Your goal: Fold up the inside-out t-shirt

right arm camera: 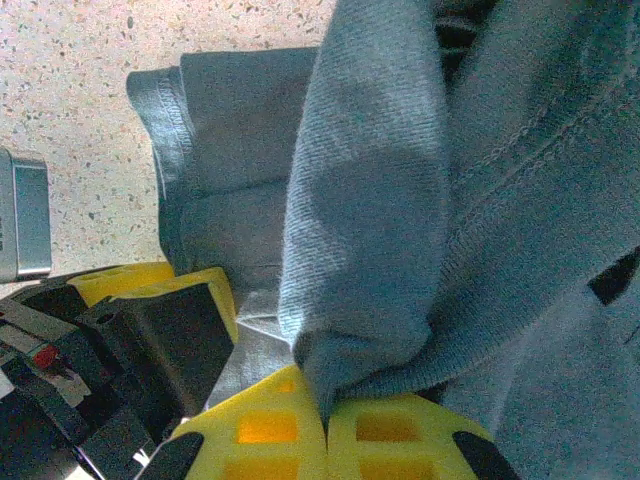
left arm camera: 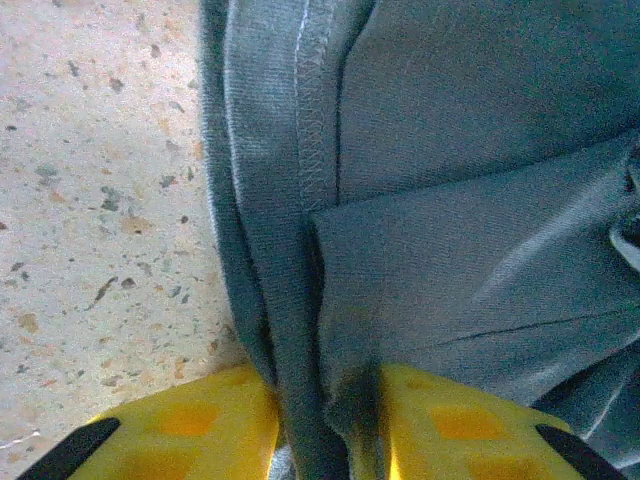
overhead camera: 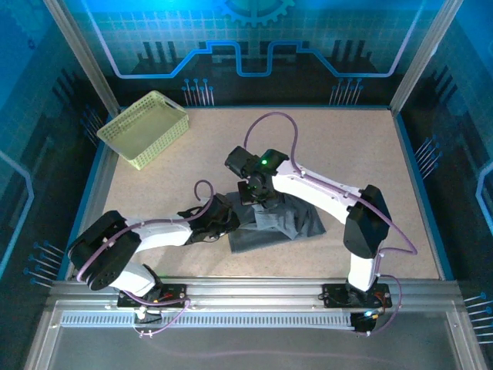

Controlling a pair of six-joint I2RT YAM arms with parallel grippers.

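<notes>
- The left gripper (left arm camera: 325, 432) has its yellow fingers (left arm camera: 190, 425) a little apart. A bunched fold of the inside-out t-shirt (left arm camera: 450, 200) lies in the gap, and they are opening around it.
- In the left wrist view, a stitched hem (left arm camera: 312, 110) runs toward 12 o'clock from that gap. Bare speckled table lies just beside it at 9 o'clock.
- The right gripper (right arm camera: 325, 425) has its fingers pressed together on a thick fold of the shirt (right arm camera: 380, 200). A hemmed corner (right arm camera: 165, 90) lies flat on the table at 10 o'clock in that view.
- From above, the t-shirt (overhead camera: 269, 229) is a rumpled slate-grey pile toward 6 o'clock of the table (overhead camera: 347, 154).
- The left gripper (overhead camera: 223, 222) is at the pile's 9 o'clock edge, and the right gripper (overhead camera: 258, 196) is at its 12 o'clock edge.
- The pile's near edge lies close to the table's 6 o'clock border and the metal rail (overhead camera: 254, 293).
- Open tabletop stretches from 12 through 3 o'clock.
- The left arm lies low. It reaches from its base at 7 o'clock toward 3 o'clock.
- The right arm rises from its base at 5 o'clock and bends at the elbow. Its forearm runs toward 10 o'clock.
- The yellow-green basket (overhead camera: 163, 145) sits in the 10 o'clock corner, well apart from the shirt.
- Count: two arms, two grippers, one t-shirt, one basket.
</notes>
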